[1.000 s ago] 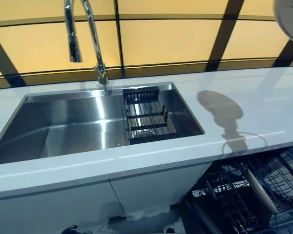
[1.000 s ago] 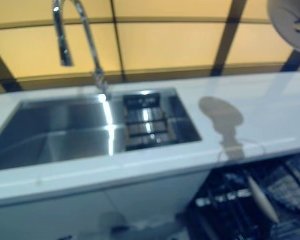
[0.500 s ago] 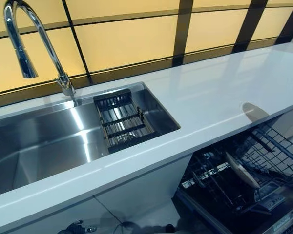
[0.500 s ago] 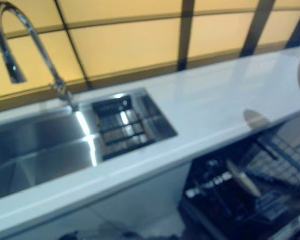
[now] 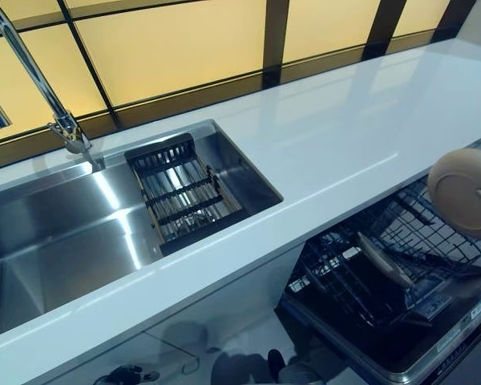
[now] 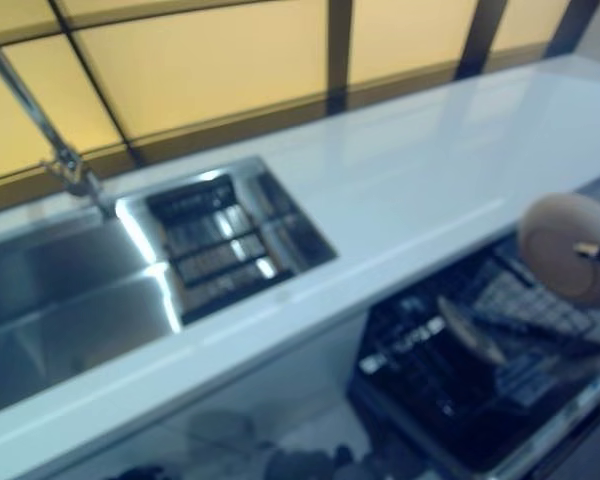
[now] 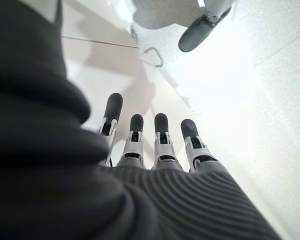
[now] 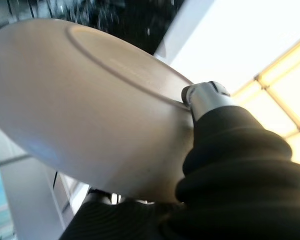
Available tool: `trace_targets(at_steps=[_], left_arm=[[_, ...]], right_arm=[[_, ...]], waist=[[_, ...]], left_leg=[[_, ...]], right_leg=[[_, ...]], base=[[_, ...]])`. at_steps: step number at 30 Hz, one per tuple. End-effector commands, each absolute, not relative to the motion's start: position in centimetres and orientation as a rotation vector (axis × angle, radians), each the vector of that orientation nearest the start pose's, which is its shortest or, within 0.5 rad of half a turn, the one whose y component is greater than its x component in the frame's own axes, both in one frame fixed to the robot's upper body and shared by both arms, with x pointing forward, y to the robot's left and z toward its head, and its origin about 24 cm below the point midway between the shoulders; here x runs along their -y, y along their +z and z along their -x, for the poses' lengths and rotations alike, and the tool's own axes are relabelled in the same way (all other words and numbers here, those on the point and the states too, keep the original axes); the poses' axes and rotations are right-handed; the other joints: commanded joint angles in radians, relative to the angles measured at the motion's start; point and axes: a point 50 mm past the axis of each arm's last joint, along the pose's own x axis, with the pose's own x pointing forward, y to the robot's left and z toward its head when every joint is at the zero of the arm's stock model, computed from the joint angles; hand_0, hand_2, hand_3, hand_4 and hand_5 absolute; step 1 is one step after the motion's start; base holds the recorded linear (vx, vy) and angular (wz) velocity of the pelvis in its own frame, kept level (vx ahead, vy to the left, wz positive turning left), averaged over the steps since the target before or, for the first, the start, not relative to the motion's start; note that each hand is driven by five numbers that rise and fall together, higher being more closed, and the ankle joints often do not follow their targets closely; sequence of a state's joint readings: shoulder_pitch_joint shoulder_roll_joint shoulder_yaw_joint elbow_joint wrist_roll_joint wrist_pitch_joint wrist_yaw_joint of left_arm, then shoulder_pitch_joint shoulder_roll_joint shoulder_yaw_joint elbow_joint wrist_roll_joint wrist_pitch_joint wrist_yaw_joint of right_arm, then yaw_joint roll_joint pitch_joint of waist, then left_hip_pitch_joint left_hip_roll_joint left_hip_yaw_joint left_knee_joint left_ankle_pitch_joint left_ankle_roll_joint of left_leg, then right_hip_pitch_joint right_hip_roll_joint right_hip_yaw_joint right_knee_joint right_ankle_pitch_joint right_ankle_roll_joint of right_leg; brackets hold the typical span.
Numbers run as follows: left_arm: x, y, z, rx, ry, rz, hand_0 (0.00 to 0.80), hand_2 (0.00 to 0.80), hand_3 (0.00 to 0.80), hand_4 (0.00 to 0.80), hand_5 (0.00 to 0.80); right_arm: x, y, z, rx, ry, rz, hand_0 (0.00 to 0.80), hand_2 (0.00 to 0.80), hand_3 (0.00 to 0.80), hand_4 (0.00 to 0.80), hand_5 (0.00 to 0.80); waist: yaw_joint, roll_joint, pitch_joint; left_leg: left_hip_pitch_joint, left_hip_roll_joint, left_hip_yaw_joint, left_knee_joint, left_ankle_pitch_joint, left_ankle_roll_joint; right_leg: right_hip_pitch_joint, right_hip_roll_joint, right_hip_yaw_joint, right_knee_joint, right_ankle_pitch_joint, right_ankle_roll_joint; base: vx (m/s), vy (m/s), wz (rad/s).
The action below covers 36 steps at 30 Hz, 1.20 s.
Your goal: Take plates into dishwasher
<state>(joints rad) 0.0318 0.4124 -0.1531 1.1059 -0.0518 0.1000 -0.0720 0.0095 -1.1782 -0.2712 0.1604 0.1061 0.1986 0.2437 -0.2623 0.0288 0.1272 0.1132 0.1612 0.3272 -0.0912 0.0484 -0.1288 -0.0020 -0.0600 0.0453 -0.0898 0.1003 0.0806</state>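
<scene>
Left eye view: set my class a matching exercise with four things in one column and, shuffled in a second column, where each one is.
Things:
1. plate
2. second plate
3. basket
4. tap

Places:
A. in the right end of the sink
B. standing on edge in the dishwasher rack
C. held in the right hand, above the rack
D. on the counter's back edge, behind the sink

Pairs: 1-C, 2-B, 3-A, 4-D
</scene>
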Motion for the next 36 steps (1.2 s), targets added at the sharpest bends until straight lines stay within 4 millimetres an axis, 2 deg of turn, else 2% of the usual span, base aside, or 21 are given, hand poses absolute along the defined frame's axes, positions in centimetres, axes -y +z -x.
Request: trace_targets(at_steps=[1,13,23,32,36], left_arm=[[-33.0,-11.5,-12.2,-1.186,0.163,-0.457,0.0,0.0,0.0,0.0,0.0],[-32.5,-11.3,-13.3,-1.165,0.182,-0.43,0.0,0.0,0.0,0.0,0.0],[-31.7,-11.5,-13.6,-1.158,0.172,-0.427,0.0,0.0,0.0,0.0,0.0],[-31.4,-11.6,-13.5,-1.153,0.17,-0.431,0.0,0.0,0.0,0.0,0.0],[-31.5,-11.6,-13.3,-1.154,0.169,-0.432,0.0,0.0,0.0,0.0,0.0]], right_arm=[[38.0,20.7,-24.2,-0.185,-0.213,0.994,0.8,0.8,0.8,0.8,0.8],[35.2,17.4,-24.3,-0.311,-0.014,1.007,0.8,0.8,0.8,0.8,0.8],[33.9,15.1,-24.3,-0.382,0.057,1.0,0.8,0.8,0.8,0.8,0.8],[33.0,14.4,-24.2,-0.384,0.077,1.032,0.8,0.8,0.8,0.8,0.8],[33.4,14.3,-24.0,-0.38,0.026,1.074,0.8,0.8,0.8,0.8,0.8]], waist=[[-0.001,-0.065,-0.005],[-0.017,-0.05,0.015],[-0.006,-0.054,0.025],[0.001,-0.056,0.031],[0.004,-0.055,0.03]], left_leg=[[0.068,-0.002,-0.012,0.004,-0.061,0.033],[0.069,-0.008,0.002,0.004,-0.059,0.036],[0.067,-0.007,0.002,0.004,-0.056,0.039],[0.065,-0.004,0.001,0.004,-0.05,0.037],[0.065,-0.004,0.0,0.004,-0.049,0.037]], right_leg=[[0.003,-0.049,-0.013,0.008,0.0,0.077],[-0.002,-0.051,-0.008,0.013,0.002,0.078],[0.0,-0.051,-0.013,0.015,0.0,0.077],[0.002,-0.053,-0.02,0.013,0.002,0.079],[0.005,-0.054,-0.023,0.013,0.002,0.079]], base=[[0.0,0.0,0.0],[0.002,0.006,0.0],[0.0,0.0,0.0],[0.0,0.0,0.0],[0.0,0.0,0.0]])
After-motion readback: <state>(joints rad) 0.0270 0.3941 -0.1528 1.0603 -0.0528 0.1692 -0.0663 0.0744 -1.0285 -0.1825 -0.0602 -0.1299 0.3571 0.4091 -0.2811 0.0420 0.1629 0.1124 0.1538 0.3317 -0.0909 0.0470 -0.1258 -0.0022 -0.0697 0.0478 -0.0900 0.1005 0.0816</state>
